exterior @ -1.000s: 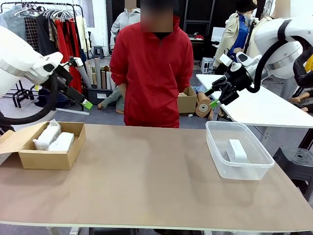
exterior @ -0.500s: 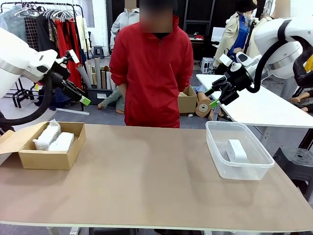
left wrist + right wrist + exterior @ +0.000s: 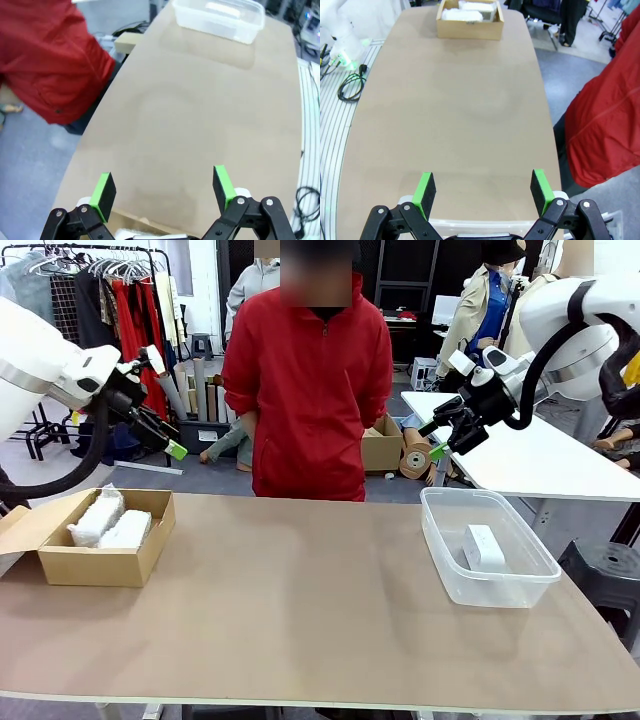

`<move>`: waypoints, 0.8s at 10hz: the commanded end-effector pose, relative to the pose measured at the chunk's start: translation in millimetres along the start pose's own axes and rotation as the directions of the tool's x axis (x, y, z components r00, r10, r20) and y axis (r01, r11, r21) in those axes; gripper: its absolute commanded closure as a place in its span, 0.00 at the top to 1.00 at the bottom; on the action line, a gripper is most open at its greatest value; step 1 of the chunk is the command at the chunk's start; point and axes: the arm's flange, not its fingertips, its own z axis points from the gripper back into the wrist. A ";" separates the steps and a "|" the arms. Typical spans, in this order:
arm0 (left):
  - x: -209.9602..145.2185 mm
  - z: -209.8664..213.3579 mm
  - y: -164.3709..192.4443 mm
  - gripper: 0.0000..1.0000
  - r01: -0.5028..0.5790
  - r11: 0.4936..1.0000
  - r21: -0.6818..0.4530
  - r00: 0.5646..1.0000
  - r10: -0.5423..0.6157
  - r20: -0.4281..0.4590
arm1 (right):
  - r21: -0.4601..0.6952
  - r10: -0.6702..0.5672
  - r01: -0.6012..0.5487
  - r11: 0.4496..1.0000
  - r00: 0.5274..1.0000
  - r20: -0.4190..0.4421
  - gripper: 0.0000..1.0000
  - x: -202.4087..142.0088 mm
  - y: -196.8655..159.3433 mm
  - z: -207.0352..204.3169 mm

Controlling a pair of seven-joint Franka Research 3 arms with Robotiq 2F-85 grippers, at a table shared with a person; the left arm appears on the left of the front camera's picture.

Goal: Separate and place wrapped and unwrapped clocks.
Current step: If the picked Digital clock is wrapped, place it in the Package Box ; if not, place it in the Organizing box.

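wrapped clocks [image 3: 108, 521] in cardboard box [image 3: 60, 562], bare clock [image 3: 484, 547] in tub [image 3: 505, 585]

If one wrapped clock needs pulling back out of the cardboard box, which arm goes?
Left, likely. The left claw hangs open well above the cardboard box holding both wrapped clocks. The right claw is across the table, over the clear tub.

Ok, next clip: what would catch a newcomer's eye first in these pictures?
Probably the person in the red jacket standing at the table's far edge, between the raised, open left gripper and right gripper. Next, the sorted containers: a cardboard box at the robot's left holding two wrapped clocks, and a clear plastic tub at its right holding the bare white clock.
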 end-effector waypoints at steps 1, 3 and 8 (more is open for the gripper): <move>-10.0 -6.8 12.7 1.00 0.175 0.983 -0.059 0.984 -0.172 0.049 | -0.002 0.014 -0.014 1.000 1.000 0.005 1.00 1.0 -0.4 0.1; -21.4 -12.0 22.4 1.00 0.245 0.963 -0.111 0.967 -0.235 0.093 | -0.002 0.014 -0.014 1.000 1.000 0.005 1.00 1.0 -0.4 0.1; -37.9 -22.4 44.4 1.00 0.293 0.942 -0.165 0.955 -0.279 0.102 | -0.002 0.014 -0.014 1.000 1.000 0.005 1.00 1.0 -0.4 0.1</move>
